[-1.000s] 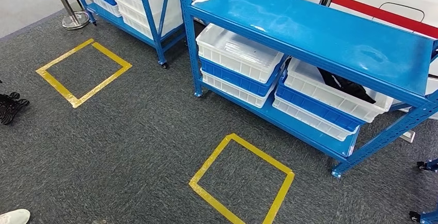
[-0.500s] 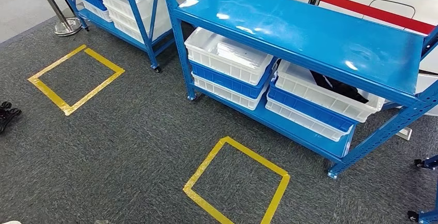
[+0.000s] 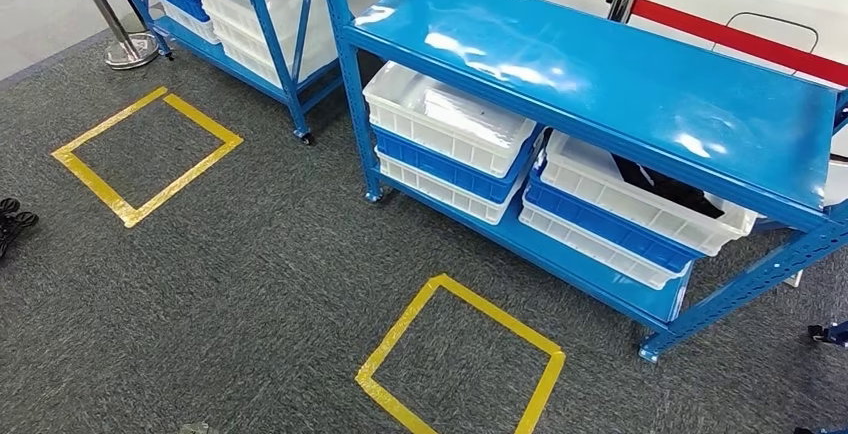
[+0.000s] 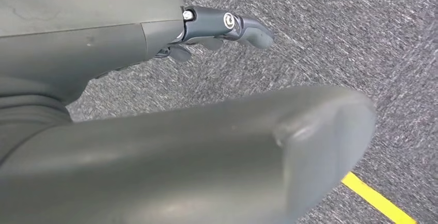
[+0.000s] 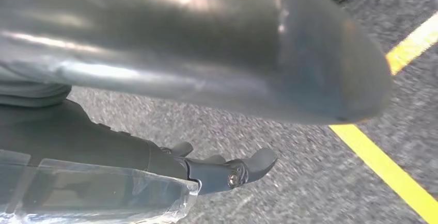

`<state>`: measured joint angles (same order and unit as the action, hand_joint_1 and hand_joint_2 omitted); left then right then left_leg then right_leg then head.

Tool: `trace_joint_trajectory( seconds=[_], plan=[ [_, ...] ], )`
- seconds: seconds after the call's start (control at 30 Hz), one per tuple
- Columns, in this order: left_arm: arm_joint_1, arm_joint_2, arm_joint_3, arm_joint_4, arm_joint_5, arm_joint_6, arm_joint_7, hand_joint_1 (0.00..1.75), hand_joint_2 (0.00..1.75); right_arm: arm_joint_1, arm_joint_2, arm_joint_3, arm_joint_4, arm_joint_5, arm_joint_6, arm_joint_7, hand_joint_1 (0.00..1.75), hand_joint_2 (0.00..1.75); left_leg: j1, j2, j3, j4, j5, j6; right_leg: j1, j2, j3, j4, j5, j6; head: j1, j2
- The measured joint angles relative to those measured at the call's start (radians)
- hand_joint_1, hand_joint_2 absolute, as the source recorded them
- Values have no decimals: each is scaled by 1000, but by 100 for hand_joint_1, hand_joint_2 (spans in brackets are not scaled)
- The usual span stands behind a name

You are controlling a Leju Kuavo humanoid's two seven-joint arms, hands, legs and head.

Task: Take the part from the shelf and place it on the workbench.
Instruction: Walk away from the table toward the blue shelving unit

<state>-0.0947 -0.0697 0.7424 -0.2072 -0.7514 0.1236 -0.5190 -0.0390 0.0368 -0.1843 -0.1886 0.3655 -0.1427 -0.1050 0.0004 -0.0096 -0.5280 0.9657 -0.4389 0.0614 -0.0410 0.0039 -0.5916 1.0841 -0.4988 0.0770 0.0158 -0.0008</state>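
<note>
Left hand (image 4: pixel 170 64) and right hand (image 5: pixel 170 131) released, empty, above grey carpet (image 3: pixel 250 274); blue shelf (image 3: pixel 600 64) stacked with white bins (image 3: pixel 450 114)

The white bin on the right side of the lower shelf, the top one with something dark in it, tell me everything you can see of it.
The white bin looks like plastic, open-topped with a thick rim. It sits upright on a blue bin that rests on another white one, on the lower shelf. A dark item lies inside. The shelf top hides its far part.

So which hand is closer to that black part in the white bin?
Probably right: the black part sits ahead, to the robot's right. Right hand and left hand both hang over carpet, away from it.
</note>
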Motion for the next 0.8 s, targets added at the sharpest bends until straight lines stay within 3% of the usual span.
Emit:
trace_joint_trajectory(
  seconds=[0.03,0.07,0.17,0.23,0.3,0.37,0.4,0.43,0.47,0.53,0.57,0.63,0.73,0.8],
  plan=[
    [0,0,0,0,1,1,0,0,0,-1,1,0,0,1,0,1,0,0,2,0,0,10,-9,-12,0,-2,15,-52,19,3,3,0],
    [0,1,0,0,1,3,0,0,0,-3,2,0,0,2,0,2,0,0,2,2,-2,19,-19,-22,1,-4,22,-79,26,-8,6,0],
    [0,2,0,0,3,5,1,0,0,-4,3,0,0,3,0,4,0,0,5,5,-4,36,-37,-39,5,-5,27,-82,23,-57,3,0],
    [0,1,0,0,4,6,0,0,0,-3,3,0,0,4,0,5,0,0,14,5,-9,64,-50,-48,5,-3,41,-82,22,-73,-2,0],
    [-1,1,0,0,6,8,0,0,0,-5,3,0,0,6,0,5,0,0,17,6,-58,158,-86,-58,9,-1,54,-82,16,-83,-5,0],
    [0,1,0,0,7,8,0,0,0,-6,4,0,0,7,0,6,0,0,18,6,-142,282,-131,-63,15,0,62,-82,6,-90,-7,0],
    [0,1,0,0,7,8,1,0,0,-6,4,0,0,8,0,6,0,0,17,6,-174,317,-137,-60,19,0,68,-82,0,-91,-8,0],
    [1,1,0,0,8,8,1,0,0,-5,4,0,0,8,0,7,0,0,16,6,-189,317,-124,-53,23,1,75,-82,-6,-92,-8,0],
    [1,1,0,0,9,8,1,0,0,-6,4,0,0,9,0,7,0,0,12,6,-185,282,-90,-41,27,3,84,-83,-12,-93,-8,0],
    [1,3,0,0,9,9,0,0,0,-7,8,0,0,10,1,8,0,0,-6,6,-145,160,-5,-4,34,4,102,-86,-24,-93,-6,0],
    [1,5,0,0,9,10,0,0,0,-7,10,0,0,11,1,8,0,0,-16,6,-126,110,20,14,35,5,108,-91,-29,-92,-5,0],
    [1,8,1,-1,9,11,-1,0,0,-9,16,1,0,12,1,9,0,0,-32,4,-101,58,30,37,34,5,121,-101,-28,-82,-5,0],
    [2,9,1,-1,10,11,-2,0,0,-11,19,1,-1,13,2,10,0,0,-33,1,-49,3,36,58,36,2,138,-88,-22,-64,-9,0],
    [1,8,1,-1,10,11,-2,0,0,-17,18,1,-1,13,2,11,0,0,-28,1,-25,-16,37,66,34,2,97,-14,-55,-69,-9,0]
  ],
)
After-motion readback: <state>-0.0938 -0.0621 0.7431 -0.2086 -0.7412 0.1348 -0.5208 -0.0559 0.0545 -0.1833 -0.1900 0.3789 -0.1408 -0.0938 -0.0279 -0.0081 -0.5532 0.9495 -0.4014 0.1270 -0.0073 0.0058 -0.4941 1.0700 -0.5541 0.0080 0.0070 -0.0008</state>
